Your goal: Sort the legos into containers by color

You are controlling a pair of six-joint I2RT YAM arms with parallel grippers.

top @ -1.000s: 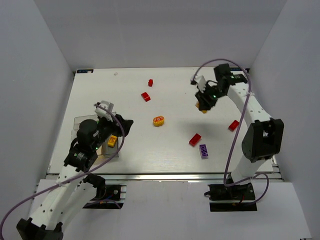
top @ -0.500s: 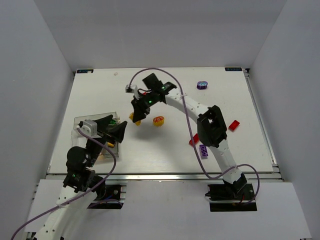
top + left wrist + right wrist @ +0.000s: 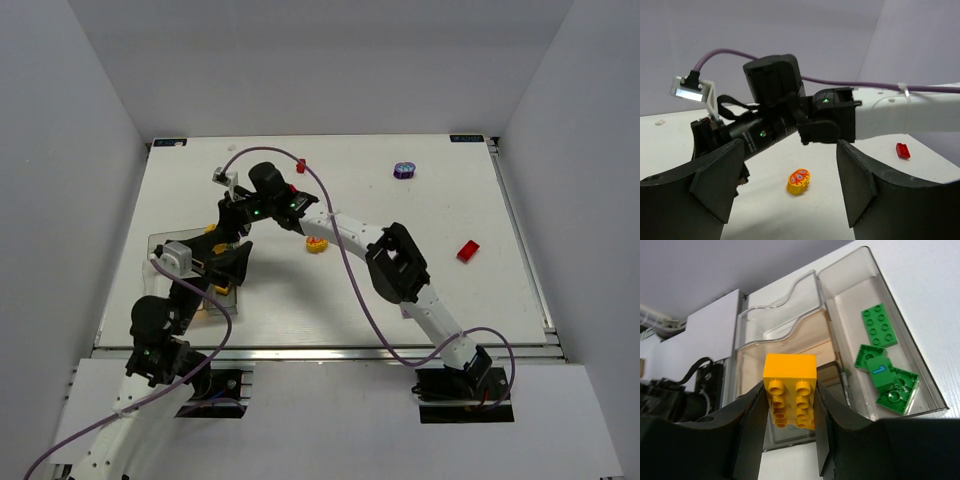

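The right pincer [image 3: 789, 406] clamps a yellow lego [image 3: 790, 382] above the containers [image 3: 785, 344].

Left gripper [image 3: 789, 162] jaws spread wide with nothing in them, yellow rounded lego [image 3: 798, 181] on the white table [image 3: 765, 210] ahead between its fingers, right arm [image 3: 880, 112] crossing beyond, red brick [image 3: 903, 150] past the right finger.

1. I read a single blue "1", printed on the top face of a small green brick [image 3: 879, 371].
2. That brick lies tilted on other green bricks [image 3: 897, 392] inside the clear container [image 3: 847, 300], in my right wrist view.
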